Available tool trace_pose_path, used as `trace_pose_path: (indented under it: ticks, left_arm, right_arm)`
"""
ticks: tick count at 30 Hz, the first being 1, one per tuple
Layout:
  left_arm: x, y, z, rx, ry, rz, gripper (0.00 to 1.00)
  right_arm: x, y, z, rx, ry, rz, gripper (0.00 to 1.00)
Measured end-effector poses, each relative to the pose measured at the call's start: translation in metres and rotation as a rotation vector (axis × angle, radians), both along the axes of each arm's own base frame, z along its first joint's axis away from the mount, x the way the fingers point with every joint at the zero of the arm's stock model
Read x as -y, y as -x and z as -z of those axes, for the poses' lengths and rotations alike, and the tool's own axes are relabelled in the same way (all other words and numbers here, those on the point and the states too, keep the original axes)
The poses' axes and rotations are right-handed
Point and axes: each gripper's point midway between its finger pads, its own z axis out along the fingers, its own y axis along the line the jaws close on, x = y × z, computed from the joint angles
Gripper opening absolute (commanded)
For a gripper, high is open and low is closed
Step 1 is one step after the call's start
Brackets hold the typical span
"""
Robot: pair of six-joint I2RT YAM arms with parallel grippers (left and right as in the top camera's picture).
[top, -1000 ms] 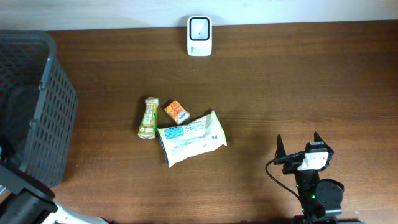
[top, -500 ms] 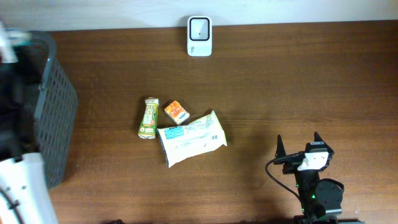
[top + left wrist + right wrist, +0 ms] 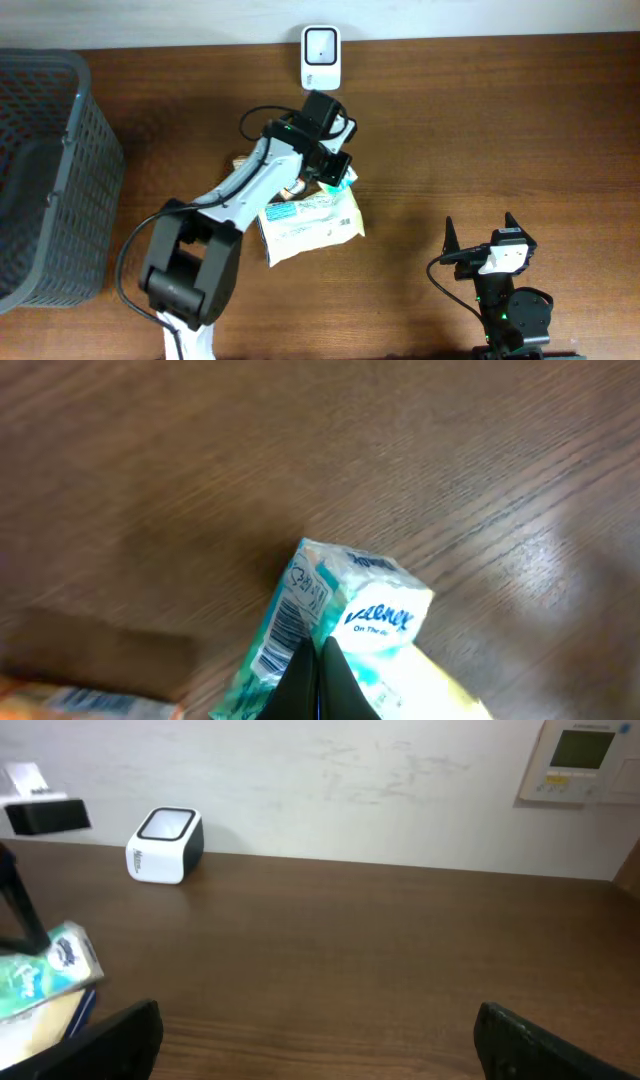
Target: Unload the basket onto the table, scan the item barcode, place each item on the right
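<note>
Glossy film is what I am dealing with: the soft white-and-teal plastic tissue pack (image 3: 305,222) hangs from my left gripper just above the dark wooden table (image 3: 480,120), roughly mid-table and well short of the small white box-shaped scanner (image 3: 320,45) at the far edge. My left gripper (image 3: 335,172) is reached out over the pack's far corner with its fingers pressed fully together. In the left wrist view they form one dark wedge against the wrapper. A fold of film is pinched between them. The right gripper (image 3: 480,235) sits near the front edge, jaws spread wide and holding nothing.

I judge this to be the set-down step, with the scan itself not yet begun. The striped black-and-white barcode (image 3: 285,620) runs along a narrow side panel, and the next move is to open the left fingers and leave the pack on the table.

The pack is pillowy and will crumple. Its slick film could slip, and a wrinkle across the stripes might spoil the read. The grey mesh plastic basket (image 3: 60,170) stands at the far left.
</note>
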Motion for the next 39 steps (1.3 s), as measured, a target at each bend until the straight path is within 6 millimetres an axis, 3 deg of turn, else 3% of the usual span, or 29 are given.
trace_pose_path:
  ticks: [2,5,6,8,11,12,13,14,15,19,21,39]
  left_arm:
    - [0.004,-0.001,0.007,-0.005,0.003,-0.007,0.67]
    - [0.002,-0.006,0.006,0.010,-0.001,-0.019,0.94]
    - [-0.006,-0.022,-0.010,0.039,-0.004,-0.050,0.99]
    - [-0.043,-0.048,-0.066,0.100,0.000,-0.143,0.99]
    - [-0.134,-0.070,-0.168,0.271,0.036,-0.314,0.99]
    - [-0.175,-0.069,-0.201,0.337,0.026,-0.396,0.99]
    - [-0.201,-0.063,-0.215,0.360,-0.005,-0.450,0.99]
    - [-0.247,-0.053,-0.246,0.427,-0.027,-0.549,0.99]
    - [-0.267,-0.048,-0.249,0.429,-0.049,-0.592,0.99]
    - [-0.331,-0.041,-0.229,0.363,-0.117,-0.732,0.99]
    - [-0.346,-0.039,-0.229,0.363,-0.130,-0.769,0.99]
    - [-0.347,-0.039,-0.229,0.363,-0.130,-0.770,0.99]
  right_arm:
    - [0.000,0.000,0.000,0.000,0.000,0.000,0.99]
    - [0.000,0.000,0.000,0.000,0.000,0.000,0.99]
    - [0.000,0.000,0.000,0.000,0.000,0.000,0.99]
    - [0.000,0.000,0.000,0.000,0.000,0.000,0.99]
    - [0.000,0.000,0.000,0.000,0.000,0.000,0.99]
    - [0.000,0.000,0.000,0.000,0.000,0.000,0.99]
    - [0.000,0.000,0.000,0.000,0.000,0.000,0.98]
    - [0.000,0.000,0.000,0.000,0.000,0.000,0.99]
    - [0.000,0.000,0.000,0.000,0.000,0.000,0.99]
    - [0.000,0.000,0.000,0.000,0.000,0.000,0.99]
    - [0.000,0.000,0.000,0.000,0.000,0.000,0.99]
    - [0.000,0.000,0.000,0.000,0.000,0.000,0.99]
